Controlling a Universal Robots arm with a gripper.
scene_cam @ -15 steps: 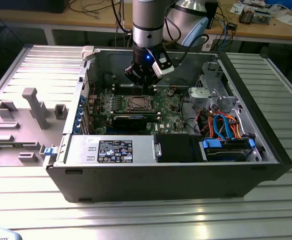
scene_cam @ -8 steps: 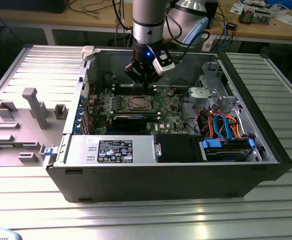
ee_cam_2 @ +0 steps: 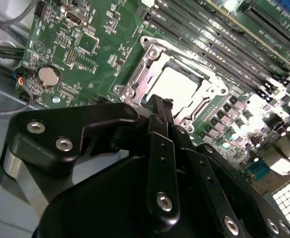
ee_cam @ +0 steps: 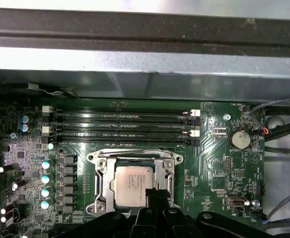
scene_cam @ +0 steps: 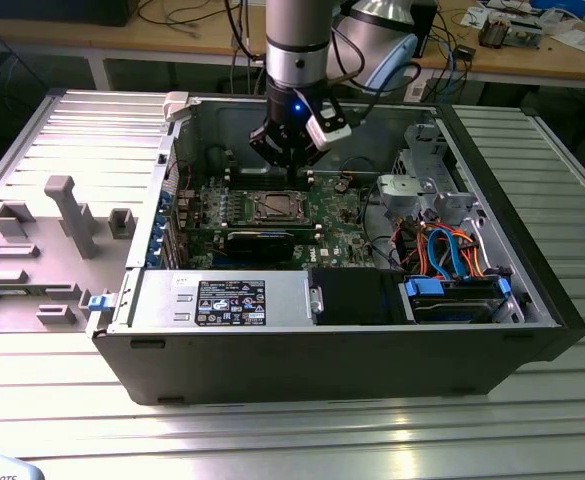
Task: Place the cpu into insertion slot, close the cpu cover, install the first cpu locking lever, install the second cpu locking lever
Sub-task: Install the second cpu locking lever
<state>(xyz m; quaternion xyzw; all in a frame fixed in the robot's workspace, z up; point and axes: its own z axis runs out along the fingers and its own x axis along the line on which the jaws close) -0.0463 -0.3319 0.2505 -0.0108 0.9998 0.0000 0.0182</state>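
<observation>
1. Black gripper (ee_cam_2: 157,106) links sit closest to the lens in both wrist views, with the fingertips drawn together into one narrow tip that holds nothing
2. That tip hangs over one edge of the socket (ee_cam: 135,183), and whether it touches the metal cannot be told
3. Inside the socket lies the chip (ee_cam: 131,184), flat, its grey top showing in both wrist views
4. Around the chip sits the silver cover frame (ee_cam: 101,178), down over the socket rim
5. Four long memory slots (ee_cam: 120,126) run just beside the socket on the green board (ee_cam: 219,173)
6. Near the board's edge sits a round coin battery (ee_cam: 239,139)
7. Seen from the exterior view, the arm (scene_cam: 297,50) reaches down into the open computer case (scene_cam: 322,365), which rests on a ribbed metal worktop (scene_cam: 272,440)
</observation>
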